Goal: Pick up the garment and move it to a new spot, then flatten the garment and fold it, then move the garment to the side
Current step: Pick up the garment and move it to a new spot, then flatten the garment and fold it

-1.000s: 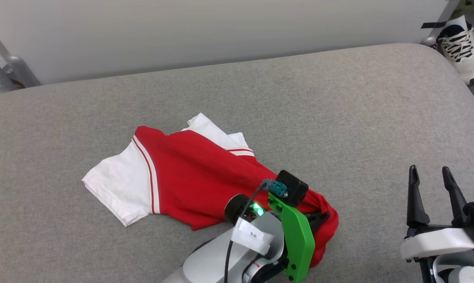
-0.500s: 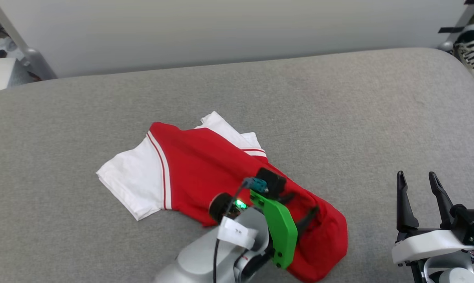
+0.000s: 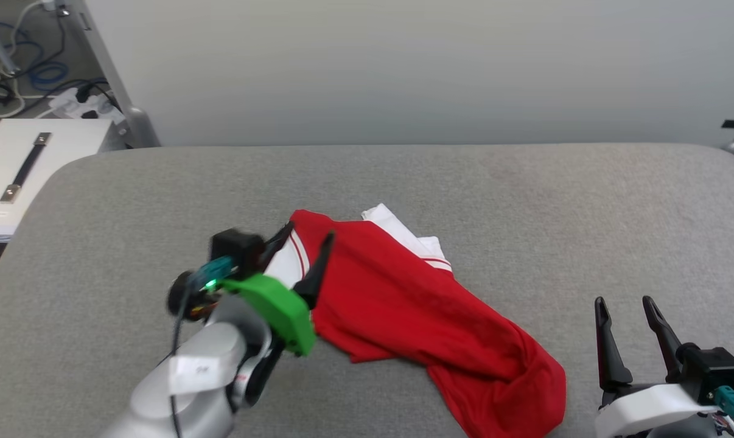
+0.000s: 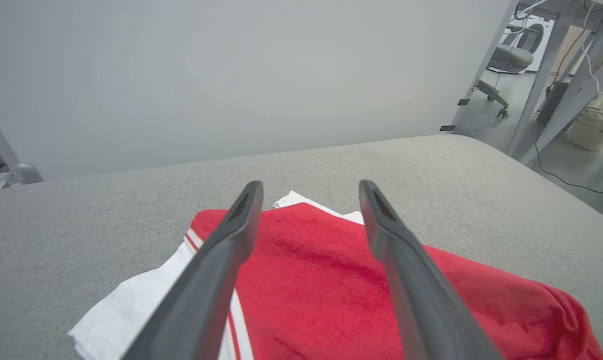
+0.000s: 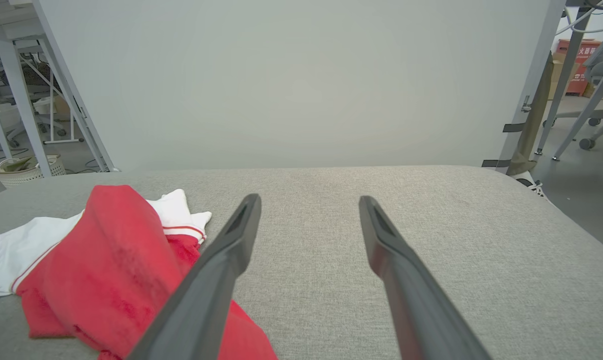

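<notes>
Red shirt (image 3: 403, 304) lies loosely bunched on the grey padded surface (image 3: 525, 201), about the middle and running diagonally. Its white sleeve and striped seam are at the far left end. A rumpled red lump is at the near right end, close to the front edge. A second white sleeve pokes out at the far side. No print is visible from here. Left tool (image 3: 310, 230) sits over the sleeve end, fingers pointing away from the robot, jaws spread wide, nothing between them. From its wrist camera the left tool (image 4: 309, 184) has one finger crossing the white sleeve and stripe and the other over the red body of the shirt (image 4: 321, 280). Can't tell if the tips touch the cloth. Right tool (image 3: 623, 299) is low at the front right over bare grey fabric, jaws also wide apart and empty, near the red lump but clear of it. Its wrist camera shows the right tool (image 5: 306, 197) pointing at open surface, with the shirt (image 5: 106, 260) off to its left. A white case (image 3: 32, 164) with a dark handle and some cables (image 3: 14, 79) sit on the floor past the far left corner.
</notes>
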{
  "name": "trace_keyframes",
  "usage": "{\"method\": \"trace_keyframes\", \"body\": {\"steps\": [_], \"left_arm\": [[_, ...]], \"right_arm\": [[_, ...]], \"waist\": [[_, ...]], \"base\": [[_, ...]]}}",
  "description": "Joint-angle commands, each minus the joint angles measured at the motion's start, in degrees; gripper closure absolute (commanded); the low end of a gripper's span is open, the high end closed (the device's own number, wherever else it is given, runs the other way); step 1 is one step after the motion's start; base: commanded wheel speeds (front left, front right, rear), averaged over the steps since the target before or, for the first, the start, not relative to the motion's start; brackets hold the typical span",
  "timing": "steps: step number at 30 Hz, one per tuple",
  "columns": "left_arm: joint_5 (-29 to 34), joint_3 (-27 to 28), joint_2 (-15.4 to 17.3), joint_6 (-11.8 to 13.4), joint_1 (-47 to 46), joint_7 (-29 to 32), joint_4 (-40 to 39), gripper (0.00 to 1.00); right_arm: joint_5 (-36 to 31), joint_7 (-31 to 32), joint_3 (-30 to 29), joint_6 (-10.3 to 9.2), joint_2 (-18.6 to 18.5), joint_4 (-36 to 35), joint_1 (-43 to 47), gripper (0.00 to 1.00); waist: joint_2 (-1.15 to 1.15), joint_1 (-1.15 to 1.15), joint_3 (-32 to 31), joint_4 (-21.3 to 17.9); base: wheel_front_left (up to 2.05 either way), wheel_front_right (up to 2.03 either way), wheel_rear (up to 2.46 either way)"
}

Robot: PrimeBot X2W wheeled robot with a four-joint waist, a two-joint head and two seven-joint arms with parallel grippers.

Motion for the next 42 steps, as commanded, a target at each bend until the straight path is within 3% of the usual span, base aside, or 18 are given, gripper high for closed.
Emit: {"method": "trace_keyframes", "body": {"steps": [1, 6, 9, 16, 29, 42], "left_arm": [[0.98, 1.58, 1.55, 1.07, 3.18, -0.83, -2.27, 0.00], [6.45, 12.11, 3.74, 3.69, 12.87, -1.18, -13.76, 0.00], [9.96, 18.09, 2.02, 3.82, 19.99, -1.20, -18.77, 0.00], [17.10, 26.53, -2.64, 1.07, 29.15, -1.21, -21.72, 0.00], [24.97, 31.53, -8.71, -4.67, 31.38, -1.21, -19.64, 0.00], [26.16, 32.57, -12.79, -8.36, 26.40, -1.21, -17.59, 0.00]], "right_arm": [[0.17, 0.21, 0.24, -0.05, -0.14, -0.28, 1.05, 0.00], [0.58, 0.16, 0.25, -0.05, -0.09, -0.71, 2.46, 0.00], [0.71, 0.28, 0.73, -0.05, -0.05, -0.63, 2.83, 0.00], [1.01, 0.58, 1.42, -0.05, 0.00, -0.24, 3.30, 0.00], [1.69, 3.37, 2.62, -0.05, -1.14, -1.54, 2.57, 0.00], [15.83, 42.53, 14.26, -0.05, -16.56, -0.94, -13.64, 0.00]], "waist": [[0.00, 0.00, -1.92, 2.11], [0.00, 0.00, -2.36, 3.60], [0.00, 0.00, -2.65, 4.11], [0.00, 0.00, -3.31, 4.91], [0.00, 0.00, -1.88, 5.91], [0.00, 0.00, 6.81, 12.42]], "base": [[0.00, 0.00, 0.00], [0.00, 0.00, 0.00], [0.00, 0.00, 0.00], [0.00, 0.00, 0.00], [0.00, 0.00, 0.00], [0.00, 0.00, 0.00]]}}
